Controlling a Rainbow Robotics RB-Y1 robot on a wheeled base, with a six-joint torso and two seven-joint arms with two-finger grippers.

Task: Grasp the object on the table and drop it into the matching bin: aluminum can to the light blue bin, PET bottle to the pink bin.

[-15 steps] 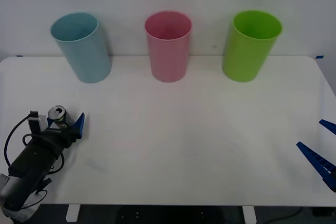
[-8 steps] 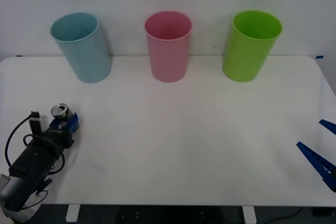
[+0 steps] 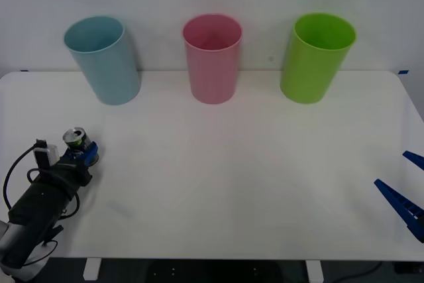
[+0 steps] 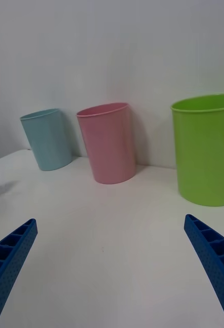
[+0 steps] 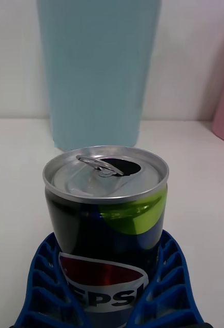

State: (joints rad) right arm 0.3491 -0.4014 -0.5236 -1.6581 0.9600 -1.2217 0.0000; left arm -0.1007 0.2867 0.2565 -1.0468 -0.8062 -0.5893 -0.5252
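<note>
Cans we count: one can [image 3: 75, 140];
Bins we count: three; blue bin [image 3: 103, 59], pink bin [image 3: 212, 57], green bin [image 3: 316, 57];
Tables we count: one table [image 3: 232, 177]

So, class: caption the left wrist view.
Left gripper clasps the upright can, light blue bin ahead.

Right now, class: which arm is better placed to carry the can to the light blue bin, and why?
The left. Its gripper has its fingers closed around the can, with the light blue bin just beyond. The right gripper sits open at the table's right side.
</note>
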